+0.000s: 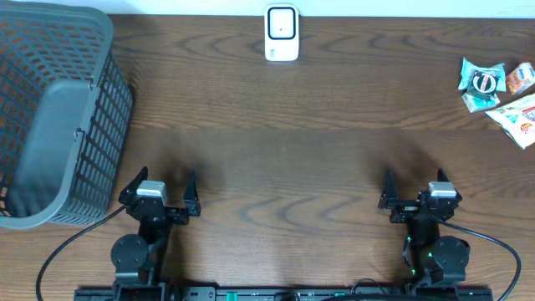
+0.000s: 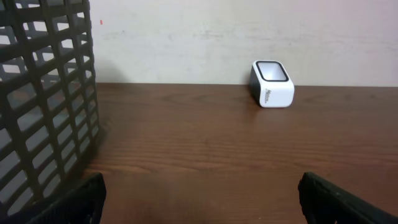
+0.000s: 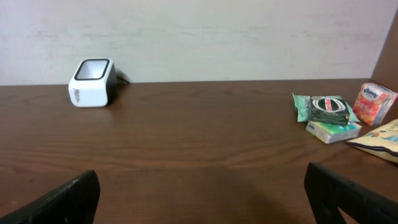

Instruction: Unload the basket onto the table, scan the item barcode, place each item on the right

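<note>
L gripper [image 1: 162, 182] stood w/ jaws spread full, holding and touching nothing; R gripper [image 1: 415, 181] the same. Both sat by the near edge of the table [image 1: 276, 142], L toward the left, R toward the right. Open wood ran between them and ahead to the far edge, where the white scanner [image 1: 282, 33] stood mid-edge. A grey basket [image 1: 113, 100] took the far-left corner. By the right edge, approx. the far-right corner, lay the snack packets [image 1: 489, 84]; barcodes too small to tell.
</note>
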